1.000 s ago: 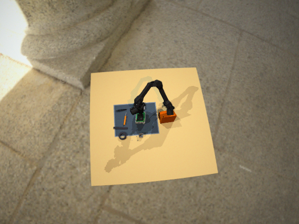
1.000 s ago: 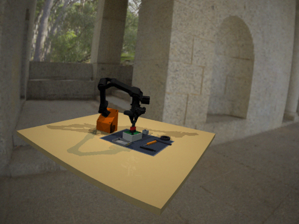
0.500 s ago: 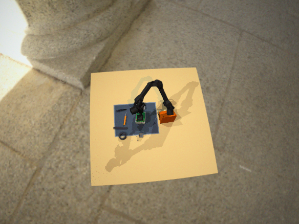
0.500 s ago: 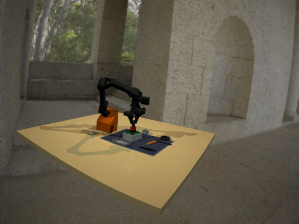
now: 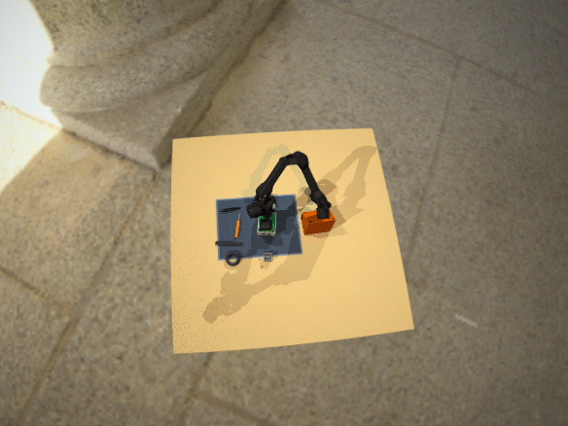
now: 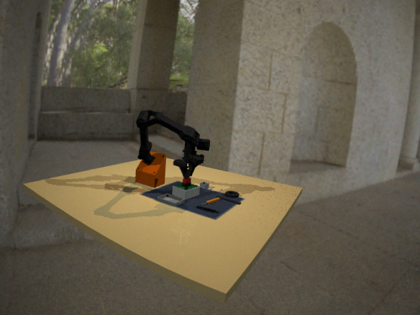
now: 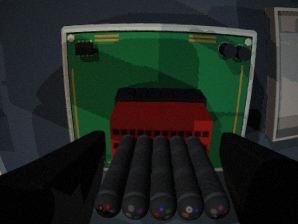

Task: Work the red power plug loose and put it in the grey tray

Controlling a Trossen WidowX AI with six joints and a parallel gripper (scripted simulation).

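The red plug [image 6: 186, 180] [image 7: 160, 115] stands upright at the black socket [image 7: 160, 95] on the green circuit board [image 5: 273, 225] [image 7: 100, 100]. Several dark cables rise from its top toward the wrist camera. Whether it is seated fully is too small to tell. My gripper [image 6: 186, 177] [image 7: 164, 143] points down over the plug and is open. In the wrist view its fingers stand on either side of the plug, with a narrow gap at each side. The grey tray [image 6: 168, 202] [image 7: 272, 75] lies beside the board, at the right in the wrist view, and shows no plug.
The board's pale housing [image 6: 180, 193] stands on a dark blue mat [image 5: 287, 247]. An orange screwdriver [image 5: 237, 229] [image 6: 213, 201], a black ring [image 5: 232, 258] [image 6: 231, 194], dark tools and a small grey block [image 5: 267, 257] [image 6: 204, 185] lie around. The orange arm base [image 5: 318, 225] [image 6: 151, 175] stands beside the mat.
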